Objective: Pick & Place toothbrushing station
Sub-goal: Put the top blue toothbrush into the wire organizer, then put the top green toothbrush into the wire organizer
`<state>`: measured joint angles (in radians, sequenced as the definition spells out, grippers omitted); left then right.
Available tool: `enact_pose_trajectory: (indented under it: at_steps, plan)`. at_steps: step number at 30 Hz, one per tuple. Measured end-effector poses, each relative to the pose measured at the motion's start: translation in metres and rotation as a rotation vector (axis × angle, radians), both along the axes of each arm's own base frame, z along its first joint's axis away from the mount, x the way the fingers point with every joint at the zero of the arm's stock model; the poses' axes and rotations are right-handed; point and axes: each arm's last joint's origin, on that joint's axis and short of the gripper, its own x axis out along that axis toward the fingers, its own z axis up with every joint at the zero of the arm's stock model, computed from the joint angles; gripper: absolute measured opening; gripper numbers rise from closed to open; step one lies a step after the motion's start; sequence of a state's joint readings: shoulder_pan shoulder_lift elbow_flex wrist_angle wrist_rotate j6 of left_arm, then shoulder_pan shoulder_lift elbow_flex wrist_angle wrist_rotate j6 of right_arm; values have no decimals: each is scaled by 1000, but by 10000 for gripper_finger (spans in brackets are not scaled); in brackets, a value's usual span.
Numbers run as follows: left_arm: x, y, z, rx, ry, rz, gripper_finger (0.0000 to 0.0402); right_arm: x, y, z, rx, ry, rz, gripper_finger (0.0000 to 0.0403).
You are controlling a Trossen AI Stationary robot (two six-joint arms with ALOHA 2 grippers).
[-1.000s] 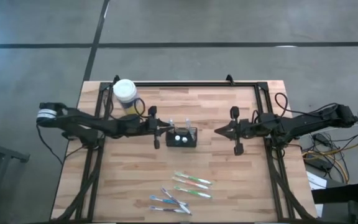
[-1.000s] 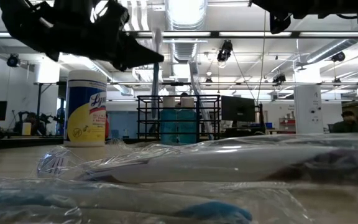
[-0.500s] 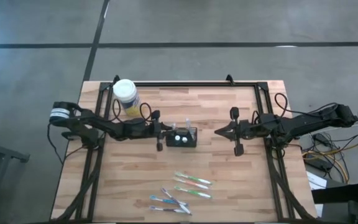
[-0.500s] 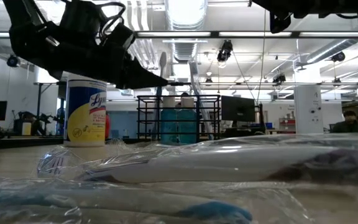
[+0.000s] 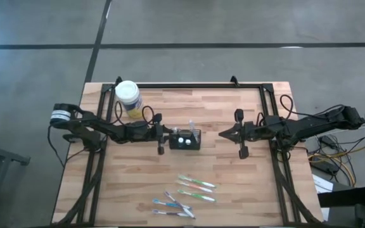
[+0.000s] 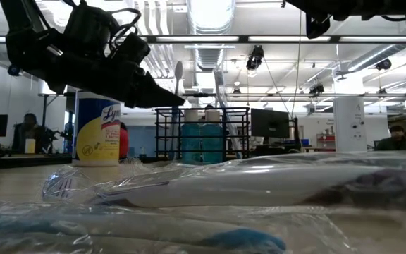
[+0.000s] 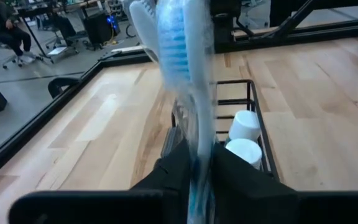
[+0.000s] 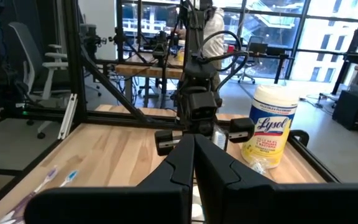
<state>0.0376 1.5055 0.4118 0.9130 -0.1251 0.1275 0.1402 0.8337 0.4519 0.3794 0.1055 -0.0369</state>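
Note:
The black wire-mesh caddy (image 5: 187,140) stands mid-table with white-capped blue bottles inside (image 7: 244,124) and one toothbrush standing up at its far side (image 5: 191,125). My left gripper (image 5: 168,139) is at the caddy's left end, starting to open around a blue-and-white toothbrush (image 7: 182,56) whose head points up; it also shows in the low view (image 6: 177,74). My right gripper (image 5: 222,133) is shut and empty, to the right of the caddy. It faces the caddy in the right wrist view (image 8: 194,155). My left gripper is loosening its two fingers around the toothbrush's handle (image 7: 197,152). The fingers come from the table's left, slanting a little down, and lie across the handle. The brush stands nearly upright with its head above the fingers. Its lower end is hidden by the fingers.
A yellow wipes tub with a white lid (image 5: 127,95) stands at the far left of the table. Several wrapped toothbrushes (image 5: 187,193) lie near the front edge and fill the low view's foreground (image 6: 224,187). A black frame (image 5: 189,84) runs along the table's edges.
My left gripper, now opening around the toothbrush, has gone down toward the caddy's left end and tipped its fingers lower. The brush has come down with it and stays nearly upright.

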Motion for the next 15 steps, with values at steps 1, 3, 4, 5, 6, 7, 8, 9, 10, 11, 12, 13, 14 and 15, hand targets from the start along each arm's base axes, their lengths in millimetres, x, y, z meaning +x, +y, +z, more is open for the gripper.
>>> enact_pose_trajectory:
  at_steps: [1, 3, 4, 5, 6, 7, 8, 9, 10, 11, 12, 13, 14, 15]
  plan:
    - [0, 0, 0, 0, 2, 0, 68, 0, 0, 0, 0, 0, 0, 8]
    - [0, 0, 0, -1, 4, -4, 83, 0, 0, 0, 0, 0, 0, 8]
    - [0, 0, 0, -2, 4, -10, 91, 0, 0, 0, 0, 0, 0, 8]
    - [0, 0, 0, -2, 3, -13, 100, 0, 0, 0, 0, 0, 0, 8]
    - [0, 0, 0, -1, 2, -16, 109, 0, 0, 0, 0, 1, 0, 8]
    - [0, -1, 0, 0, -1, -20, 119, 0, 0, 0, 0, 1, 0, 8]
    - [0, -1, 1, 0, -4, -24, 129, 0, 0, 0, 0, 2, 0, 9]
    - [0, -1, 1, 0, -7, -27, 139, 0, 0, 0, 0, 2, 0, 8]
    - [0, -1, 2, -2, -11, -27, 149, 0, 0, 0, 0, 2, 0, 9]
    - [-1, -1, 4, -8, -17, -27, 159, 0, 0, 0, 0, 2, 0, 9]
    - [-1, -1, 5, -13, -24, -27, 170, 0, 0, 0, 0, 3, 1, 9]
    - [-1, -1, 7, -14, -31, -27, 179, 0, 0, 0, 0, 4, 1, 9]
    - [-2, -1, 9, -15, -40, -28, 189, 0, 0, -1, -1, 6, 1, 9]
    - [-3, -1, 11, -15, -52, -28, 198, 0, 0, -1, -1, 7, 1, 9]
